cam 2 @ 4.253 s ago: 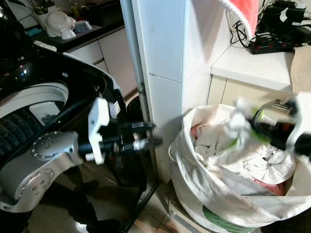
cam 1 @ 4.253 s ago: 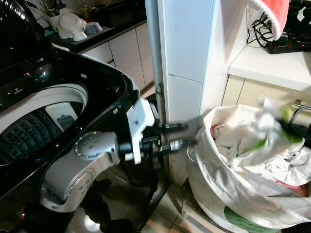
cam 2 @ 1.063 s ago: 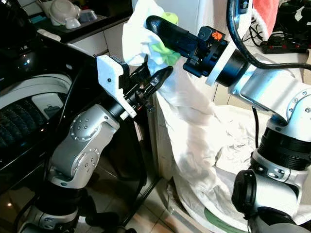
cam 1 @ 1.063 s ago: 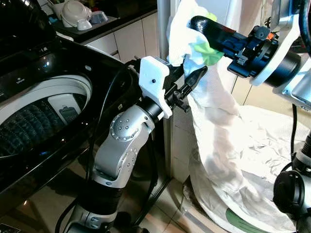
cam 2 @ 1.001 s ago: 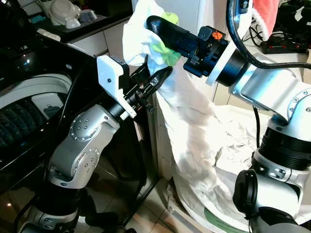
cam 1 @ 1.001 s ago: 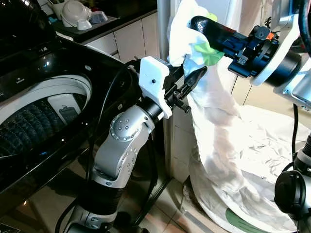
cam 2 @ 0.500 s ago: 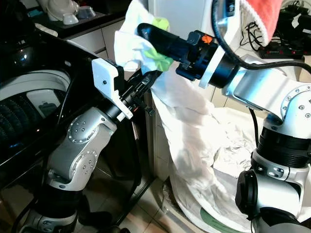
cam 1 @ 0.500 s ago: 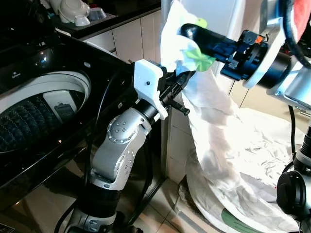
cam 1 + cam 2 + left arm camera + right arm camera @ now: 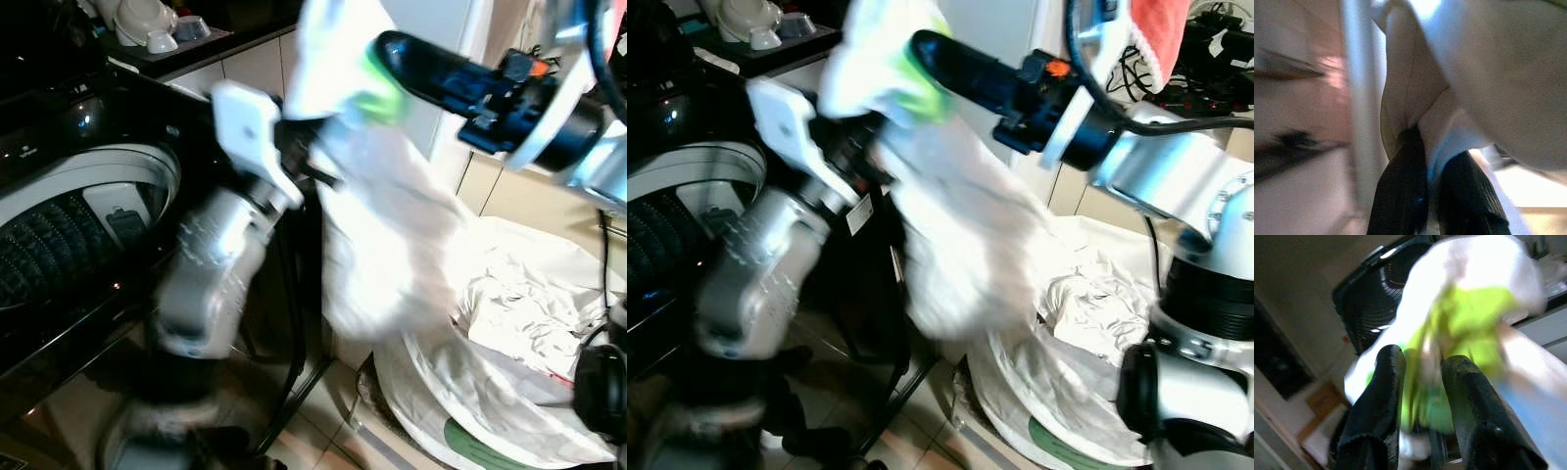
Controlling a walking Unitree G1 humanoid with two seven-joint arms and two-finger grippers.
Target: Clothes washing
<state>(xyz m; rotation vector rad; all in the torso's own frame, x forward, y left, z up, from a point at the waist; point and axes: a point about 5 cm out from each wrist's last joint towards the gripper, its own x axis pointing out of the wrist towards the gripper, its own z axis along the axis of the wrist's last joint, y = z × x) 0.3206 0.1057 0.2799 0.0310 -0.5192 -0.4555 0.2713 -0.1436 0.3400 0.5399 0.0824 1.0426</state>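
A white garment with a lime-green patch hangs in the air between the washing machine and the laundry bag, blurred by motion. My right gripper has let go of its top, open by the green-and-white folds. My left gripper is shut on a white fold of the same garment; it shows blurred by the washer's edge. The black top-loading washing machine stands at the left with its drum uncovered. The garment's lower end swings free above the bag.
A large white laundry bag with crumpled white clothes inside sits on the floor at the lower right. A white pillar stands behind the garment. A dark counter with bowls is at the back left; a red cloth hangs at the top right.
My left gripper is swinging the garment left toward the washer. Its lower end has come up out of the bag and now hangs free. The left arm is blurred by fast motion.
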